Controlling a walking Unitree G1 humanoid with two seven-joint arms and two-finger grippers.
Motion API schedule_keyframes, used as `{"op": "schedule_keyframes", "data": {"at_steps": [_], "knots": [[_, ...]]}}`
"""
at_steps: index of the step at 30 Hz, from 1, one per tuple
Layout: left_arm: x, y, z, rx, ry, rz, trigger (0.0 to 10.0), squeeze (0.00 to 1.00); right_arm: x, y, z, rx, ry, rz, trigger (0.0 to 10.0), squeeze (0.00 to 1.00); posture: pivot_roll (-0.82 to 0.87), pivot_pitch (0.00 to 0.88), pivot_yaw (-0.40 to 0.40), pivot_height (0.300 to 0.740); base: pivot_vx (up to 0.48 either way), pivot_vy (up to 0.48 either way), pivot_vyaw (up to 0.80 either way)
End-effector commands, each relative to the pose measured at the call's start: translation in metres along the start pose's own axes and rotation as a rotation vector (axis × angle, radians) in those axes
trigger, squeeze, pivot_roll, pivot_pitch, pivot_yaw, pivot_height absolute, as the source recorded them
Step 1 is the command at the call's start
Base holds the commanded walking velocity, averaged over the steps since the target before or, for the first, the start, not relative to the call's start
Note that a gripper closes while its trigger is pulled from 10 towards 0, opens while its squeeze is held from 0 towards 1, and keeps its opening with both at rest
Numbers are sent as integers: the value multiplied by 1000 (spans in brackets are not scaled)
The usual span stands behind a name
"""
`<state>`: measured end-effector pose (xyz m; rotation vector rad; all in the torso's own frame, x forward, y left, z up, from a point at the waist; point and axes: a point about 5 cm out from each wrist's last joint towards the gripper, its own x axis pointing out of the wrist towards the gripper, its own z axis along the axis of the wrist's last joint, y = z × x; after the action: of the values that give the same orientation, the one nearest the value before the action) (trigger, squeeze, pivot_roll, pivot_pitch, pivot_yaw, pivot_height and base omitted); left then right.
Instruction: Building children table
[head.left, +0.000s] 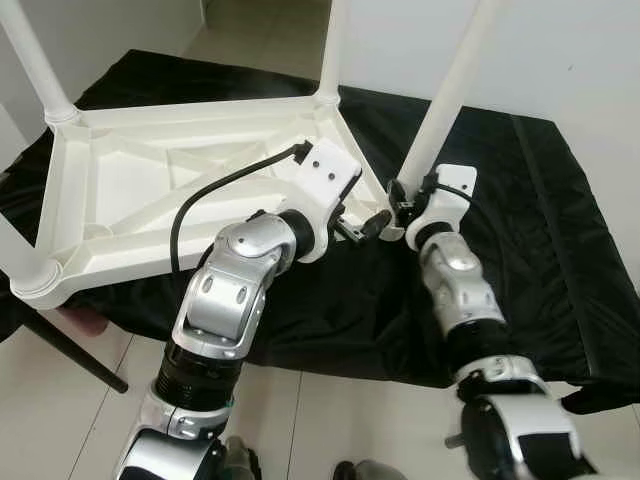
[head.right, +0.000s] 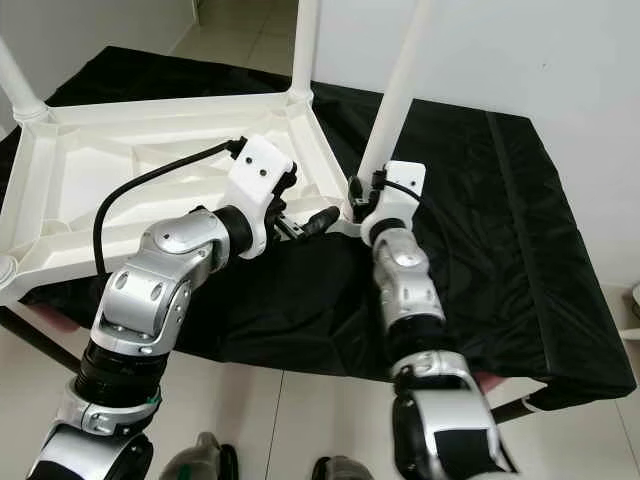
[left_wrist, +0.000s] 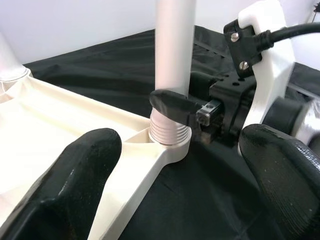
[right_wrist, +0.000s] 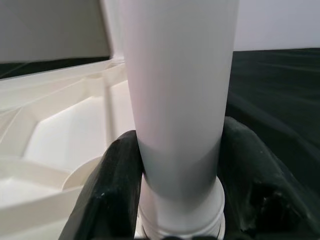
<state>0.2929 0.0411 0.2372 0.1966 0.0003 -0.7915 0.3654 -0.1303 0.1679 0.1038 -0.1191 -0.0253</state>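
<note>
Though upright, leg (right_wrist: 177, 100) between jaws (right).

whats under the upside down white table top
A black cloth lies under the white table top, spread past its edges. A dark leg of the support shows below the near corner. The surface beneath the cloth is covered.

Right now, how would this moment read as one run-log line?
right hand: shut on white plastic table leg at corner socket | left hand: open beside it | upturned white plastic tabletop on black cloth
</note>
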Motion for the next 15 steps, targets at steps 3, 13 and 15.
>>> {"op": "schedule_keyframes", "data": {"at_steps": [3,13,15], "knots": [[0,2,5,12,-8,124,10000,0,-10,4,-7,1,34,-134,10000,0,100,11,-65,740,0,0,0],[2,1,6,21,-12,116,10000,0,-14,7,-8,-8,41,-190,10000,0,96,0,-67,740,0,0,0],[2,1,6,21,-11,115,10000,0,-14,6,-7,-10,44,-197,10000,0,96,0,-67,740,0,0,0]]}}
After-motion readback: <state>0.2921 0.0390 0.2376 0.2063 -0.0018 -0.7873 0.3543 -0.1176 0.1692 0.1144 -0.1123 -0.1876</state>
